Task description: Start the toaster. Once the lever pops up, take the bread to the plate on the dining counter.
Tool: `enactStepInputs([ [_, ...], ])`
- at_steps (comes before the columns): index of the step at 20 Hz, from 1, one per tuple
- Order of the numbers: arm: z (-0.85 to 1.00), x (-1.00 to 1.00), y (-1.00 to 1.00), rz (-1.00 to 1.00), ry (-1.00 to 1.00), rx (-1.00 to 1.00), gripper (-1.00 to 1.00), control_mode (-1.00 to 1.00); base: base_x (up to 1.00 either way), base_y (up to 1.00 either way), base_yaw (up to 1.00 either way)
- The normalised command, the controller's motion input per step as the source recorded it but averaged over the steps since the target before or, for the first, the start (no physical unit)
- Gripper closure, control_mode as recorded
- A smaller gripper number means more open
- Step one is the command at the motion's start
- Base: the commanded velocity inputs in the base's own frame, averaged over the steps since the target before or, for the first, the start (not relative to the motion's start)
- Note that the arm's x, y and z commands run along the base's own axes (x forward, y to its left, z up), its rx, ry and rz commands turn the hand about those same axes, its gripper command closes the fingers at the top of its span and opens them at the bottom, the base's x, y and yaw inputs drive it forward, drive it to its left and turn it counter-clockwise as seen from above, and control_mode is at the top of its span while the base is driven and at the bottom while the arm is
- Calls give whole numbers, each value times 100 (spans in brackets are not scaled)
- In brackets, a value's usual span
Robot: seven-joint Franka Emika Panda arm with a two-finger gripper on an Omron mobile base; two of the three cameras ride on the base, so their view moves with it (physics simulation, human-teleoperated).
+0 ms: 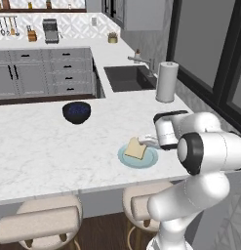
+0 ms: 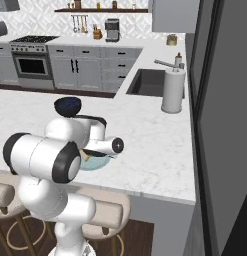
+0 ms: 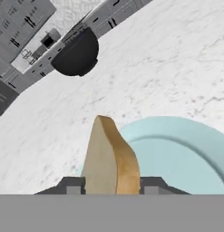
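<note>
The bread (image 3: pixel 111 158) stands on edge between my gripper's (image 3: pixel 111 188) two fingertips, which press against its faces with no gap showing. It hangs tilted just over the left rim of the pale blue-green plate (image 3: pixel 186 154). From the left base camera, the bread (image 1: pixel 135 149) leans over the plate (image 1: pixel 147 159) on the dining counter (image 1: pixel 44 146), with the gripper (image 1: pixel 146 141) reaching in from the right. The arm hides most of the plate (image 2: pixel 97 163) in the right base view. The toaster is at the far top left of that view.
A dark blue bowl (image 1: pixel 76 112) sits on the counter beyond the plate to the left. A paper-towel roll (image 1: pixel 166 81) stands by the sink (image 1: pixel 127 78) at the back right. Beige stools (image 1: pixel 41 222) line the near edge of the counter.
</note>
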Motion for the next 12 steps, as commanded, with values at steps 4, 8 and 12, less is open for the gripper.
enactStepInputs([
  [4, 6, 0, -12, 0, 0, -4, -100, -100, 0, 0, 0],
  [8, 14, 0, -33, -3, 0, -4, -100, -100, 0, 0, 0],
  [12, 20, 0, -45, -3, 2, -5, -100, -100, 0, 0, 0],
])
